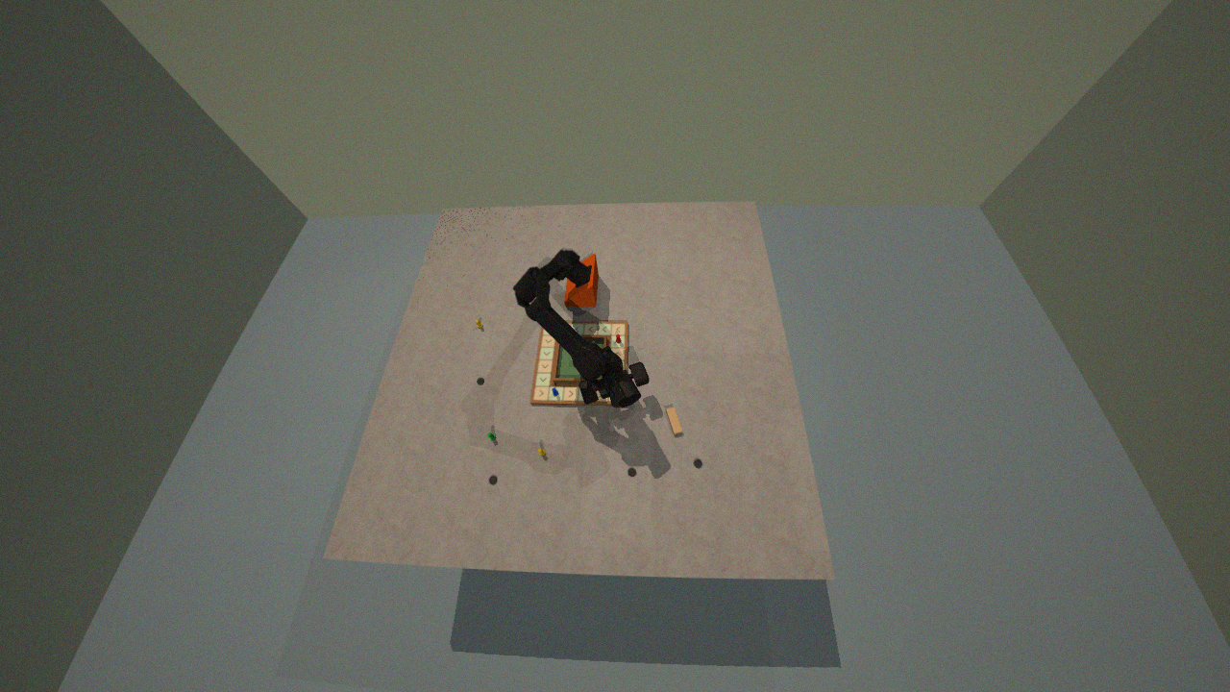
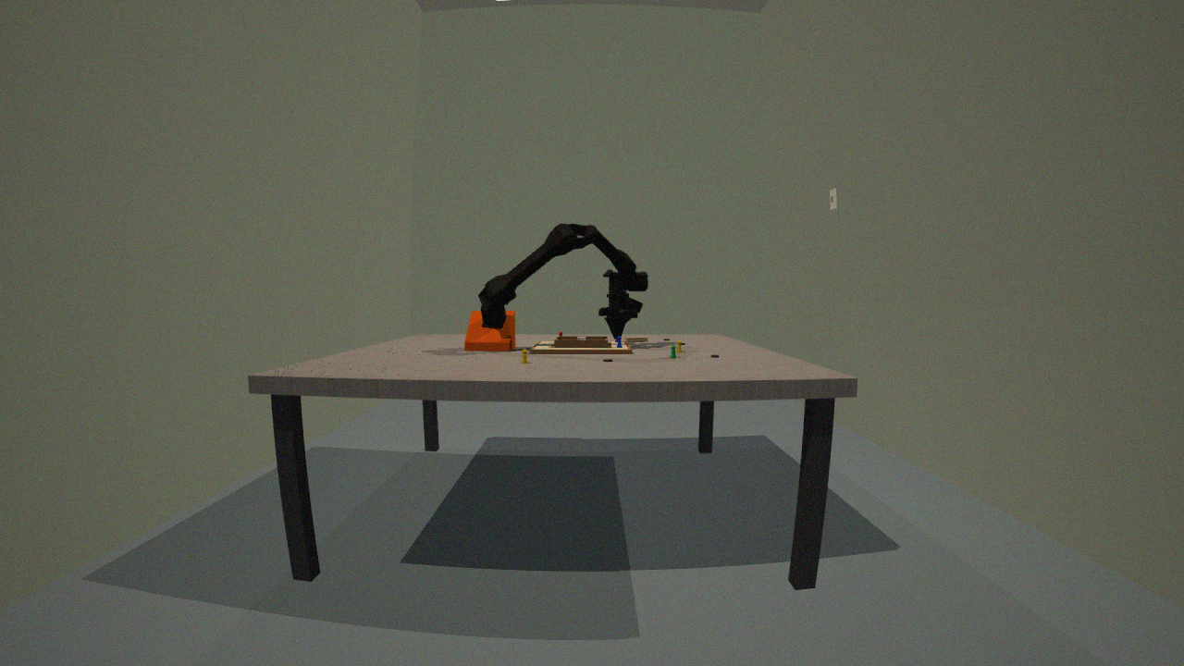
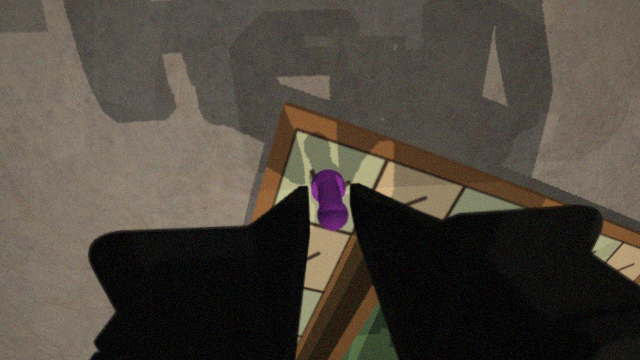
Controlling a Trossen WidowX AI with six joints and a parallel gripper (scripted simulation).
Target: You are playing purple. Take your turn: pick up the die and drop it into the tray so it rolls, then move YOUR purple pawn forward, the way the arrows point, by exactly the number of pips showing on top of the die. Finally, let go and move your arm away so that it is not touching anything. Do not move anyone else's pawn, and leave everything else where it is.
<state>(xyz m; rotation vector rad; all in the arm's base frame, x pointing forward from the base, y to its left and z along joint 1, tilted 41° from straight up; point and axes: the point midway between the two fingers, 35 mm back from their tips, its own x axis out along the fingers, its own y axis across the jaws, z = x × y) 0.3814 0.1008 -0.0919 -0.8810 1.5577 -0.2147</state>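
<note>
Grey-brown table [image 2: 413,376] carrying the square game board [image 1: 543,365], a wooden frame with a ring of arrow squares around a green tray [image 1: 567,368]. The black arm [image 1: 558,327] rises from an orange base [image 1: 582,288] just beyond the board's far edge and arches over the board to its near right corner as the top view shows it, with the wrist pointing straight down. The gripper [image 3: 328,192] hangs low over that corner. Its fingers stand a little apart, one on each side of the purple pawn [image 3: 330,200], with a thin gap showing on each side, so they grip nothing. The purple pawn stands upright on the board's corner square, inside the wooden frame [image 3: 320,120]. A blue pawn [image 1: 555,392] stands on the board's near row and a red pawn [image 1: 617,340] near its far right corner. Off the board, a small wooden block [image 1: 674,420] lies to its near right. A green pawn [image 1: 492,436] and a yellow pawn [image 1: 541,450] lie to its near left, and a second yellow pawn [image 1: 479,324] lies well to its left. The die cannot be made out in any view.
</note>
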